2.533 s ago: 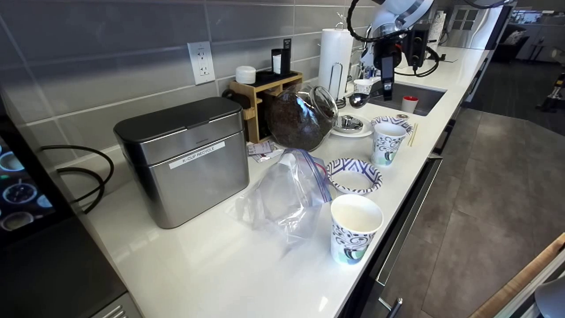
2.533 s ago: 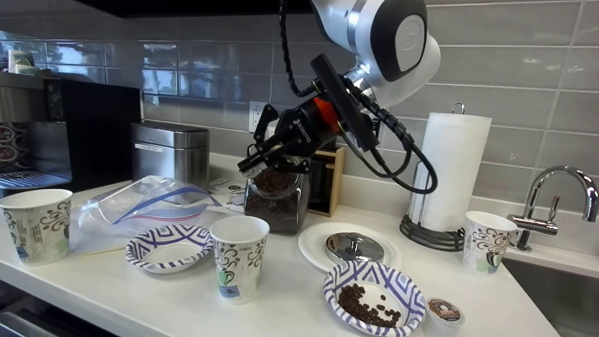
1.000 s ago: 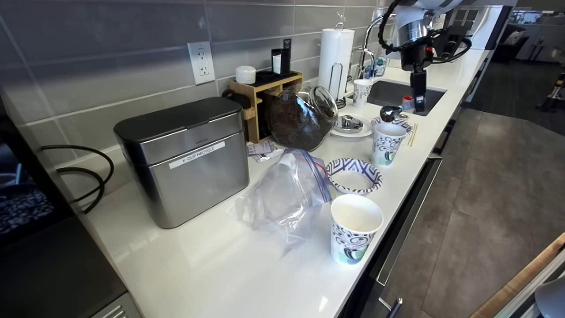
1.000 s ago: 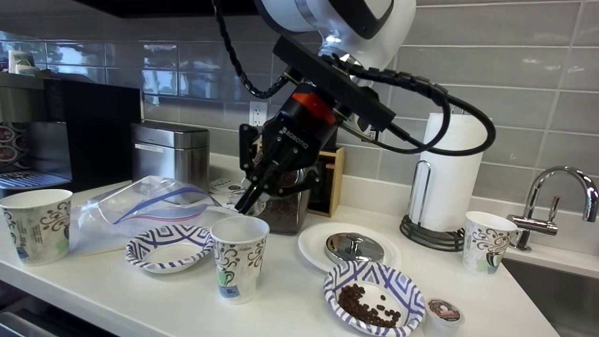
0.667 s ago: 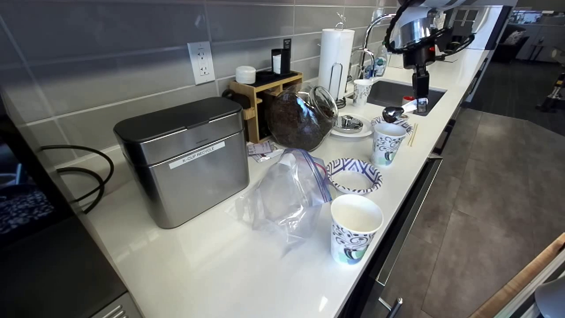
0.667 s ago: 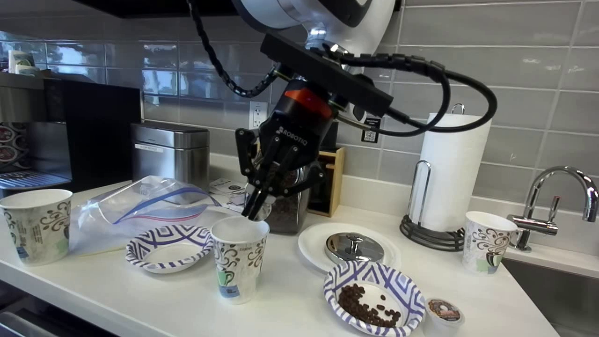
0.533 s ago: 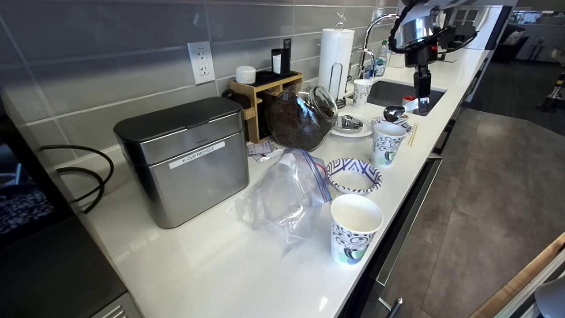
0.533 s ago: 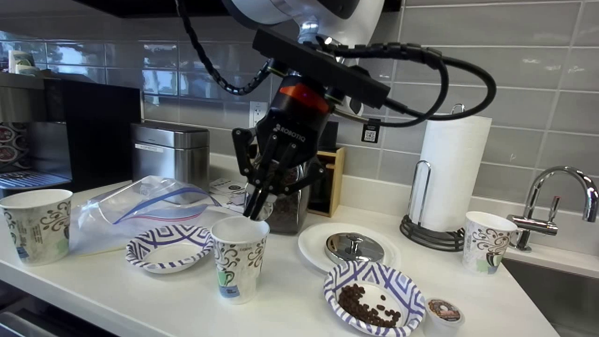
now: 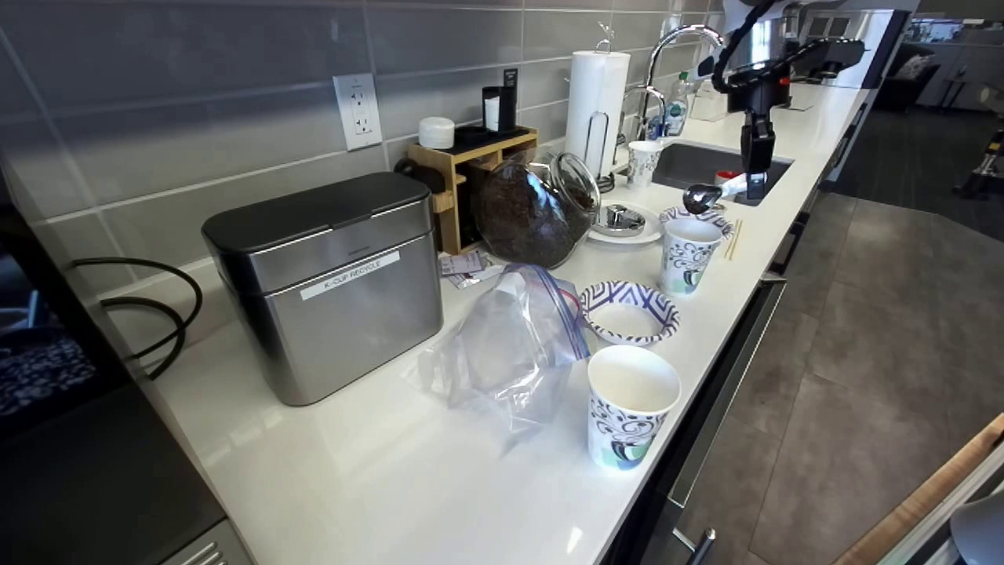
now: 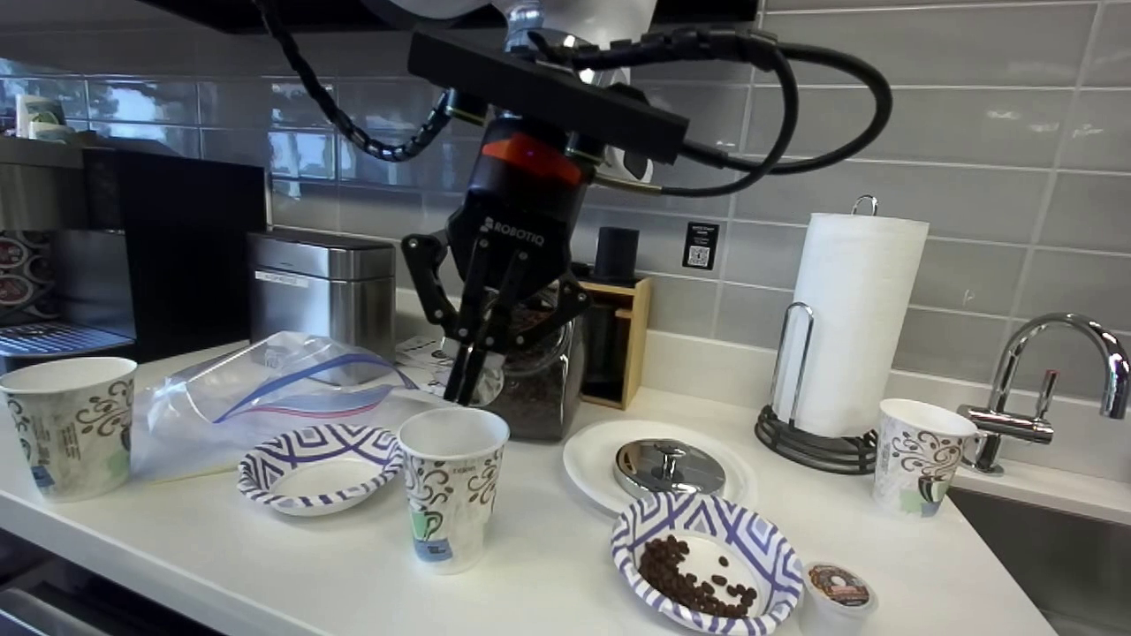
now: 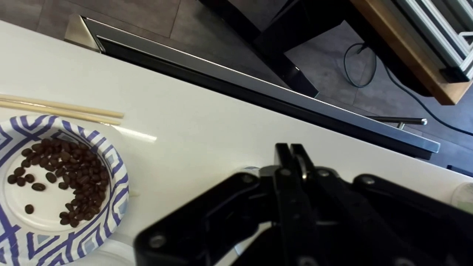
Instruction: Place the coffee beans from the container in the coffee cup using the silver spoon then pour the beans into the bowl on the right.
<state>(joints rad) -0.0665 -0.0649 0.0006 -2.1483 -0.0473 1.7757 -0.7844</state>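
Observation:
My gripper (image 10: 460, 393) is shut on the silver spoon (image 9: 700, 198), whose scoop hangs over or just behind the middle patterned paper coffee cup (image 9: 690, 255) (image 10: 452, 503). Metal shows between the narrow fingers in the wrist view, at the spoon's handle (image 11: 303, 171). Whether the scoop holds beans cannot be seen. The glass container (image 9: 522, 216) of dark beans lies tilted behind, partly covered by the gripper in an exterior view. The bowl on the right (image 10: 632, 521) has coffee beans (image 11: 74, 166) scattered in it. Another bowl (image 10: 353, 437), without visible beans, sits left of the middle cup.
Similar cups stand at the left (image 10: 71, 433) and by the sink (image 10: 923, 459). A plate (image 10: 583, 468) bears the metal lid (image 10: 669, 468). A plastic bag (image 9: 510, 361), wooden sticks (image 11: 59, 106), a coffee pod (image 10: 838, 592) and a paper towel roll (image 10: 857, 327) are around.
From beside the container's mouth, my gripper has come down toward the middle cup and turned more upright, carrying the spoon. Over the last second it moved only a little. Cups and bowls stayed put.

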